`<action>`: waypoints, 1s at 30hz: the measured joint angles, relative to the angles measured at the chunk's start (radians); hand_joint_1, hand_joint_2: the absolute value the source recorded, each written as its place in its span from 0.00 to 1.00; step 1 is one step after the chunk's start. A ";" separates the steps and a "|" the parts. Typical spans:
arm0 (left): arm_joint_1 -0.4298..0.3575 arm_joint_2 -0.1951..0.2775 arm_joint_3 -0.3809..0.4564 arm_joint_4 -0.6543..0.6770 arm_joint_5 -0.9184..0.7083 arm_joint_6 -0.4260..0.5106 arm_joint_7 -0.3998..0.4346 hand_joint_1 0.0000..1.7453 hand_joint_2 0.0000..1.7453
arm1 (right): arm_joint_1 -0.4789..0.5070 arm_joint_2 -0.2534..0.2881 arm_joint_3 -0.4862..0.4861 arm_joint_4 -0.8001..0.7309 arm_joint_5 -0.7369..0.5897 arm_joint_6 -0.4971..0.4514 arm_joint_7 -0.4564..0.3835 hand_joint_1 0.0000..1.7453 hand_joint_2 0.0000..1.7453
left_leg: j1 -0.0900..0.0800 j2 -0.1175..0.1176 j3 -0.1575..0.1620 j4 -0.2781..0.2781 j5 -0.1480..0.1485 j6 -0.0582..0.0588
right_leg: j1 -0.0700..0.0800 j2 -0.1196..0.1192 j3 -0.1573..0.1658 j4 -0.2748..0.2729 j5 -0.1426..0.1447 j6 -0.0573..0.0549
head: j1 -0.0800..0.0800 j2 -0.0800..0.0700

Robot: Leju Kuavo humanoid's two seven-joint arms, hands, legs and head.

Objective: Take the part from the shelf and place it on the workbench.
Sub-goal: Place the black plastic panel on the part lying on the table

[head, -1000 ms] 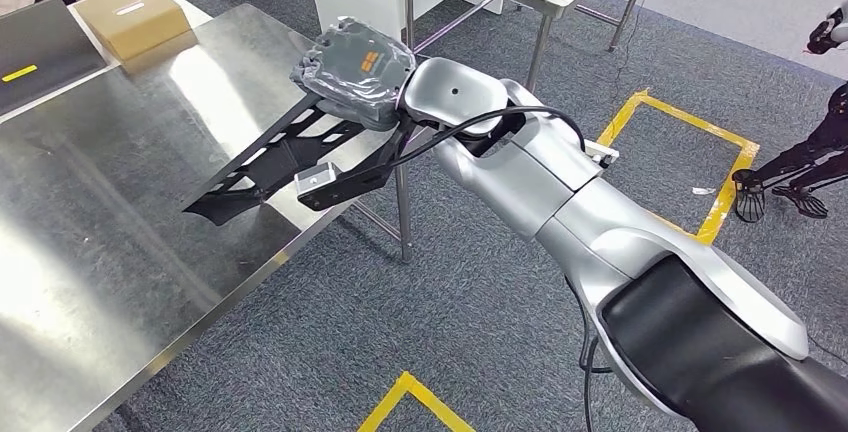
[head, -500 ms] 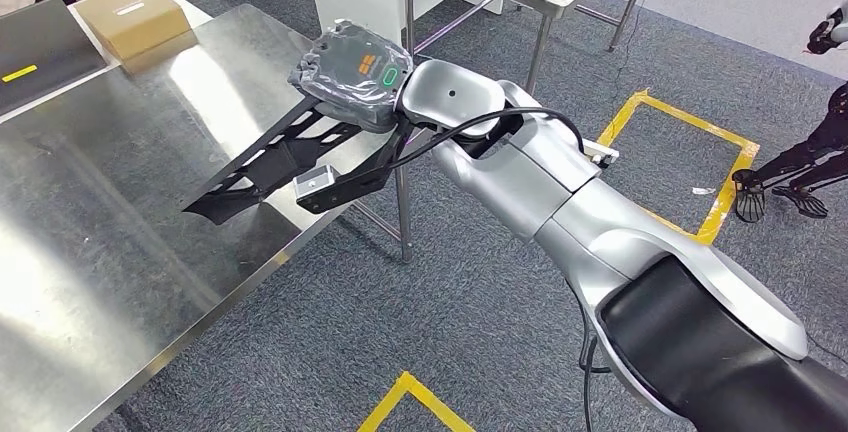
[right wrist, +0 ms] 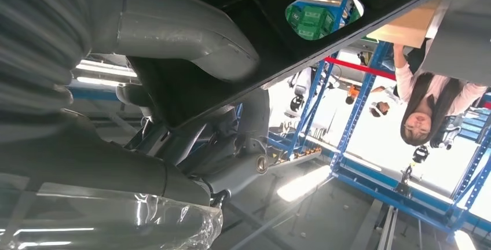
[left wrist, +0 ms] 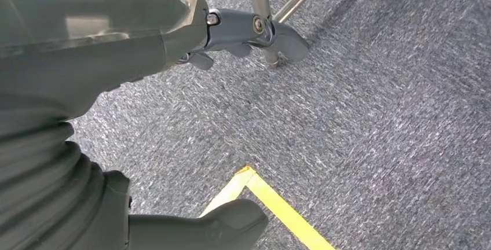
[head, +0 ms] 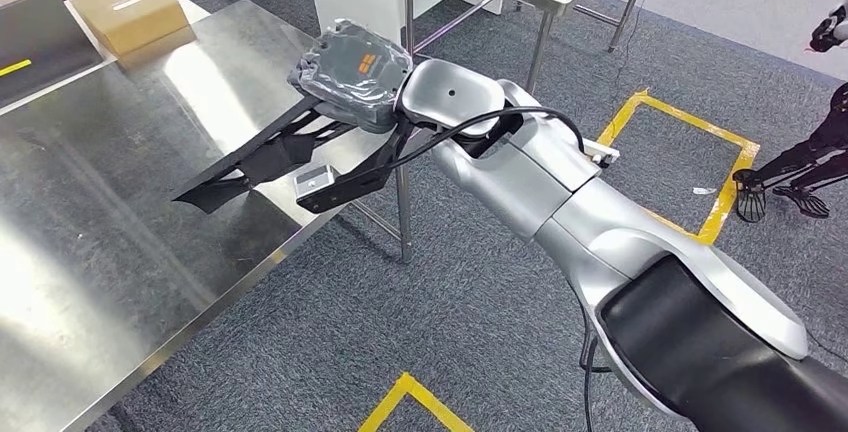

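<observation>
- A cardboard box [head: 132,14] sits at the far left end of the steel workbench [head: 100,242], well apart from the action.
- The black openwork part [head: 262,160] hangs over the workbench's near edge, its pointed tip just above the shiny top; whether the tip touches I cannot tell.
- It looks like a long, stiff, thin moulded frame with cut-outs. Probably light but long enough to lever, so hold it at the broad end.
- The right hand [head: 352,72], under its grey cover, grips that broad end; the right wrist view shows fingers [right wrist: 191,44] wrapped on the frame.
- The left hand [left wrist: 228,30] hangs over grey carpet, fingers open, holding nothing.
</observation>
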 joint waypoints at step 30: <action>-0.001 0.000 -0.001 0.000 -0.014 -0.003 0.004 0.00 1.00 | 0.007 -0.008 0.010 0.000 0.006 0.008 -0.001 1.00 1.00 | 0.002 0.006 -0.071 0.071 0.007 0.001 | 0.004 0.003 -0.009 0.104 -0.090 -0.011 | -0.001 0.000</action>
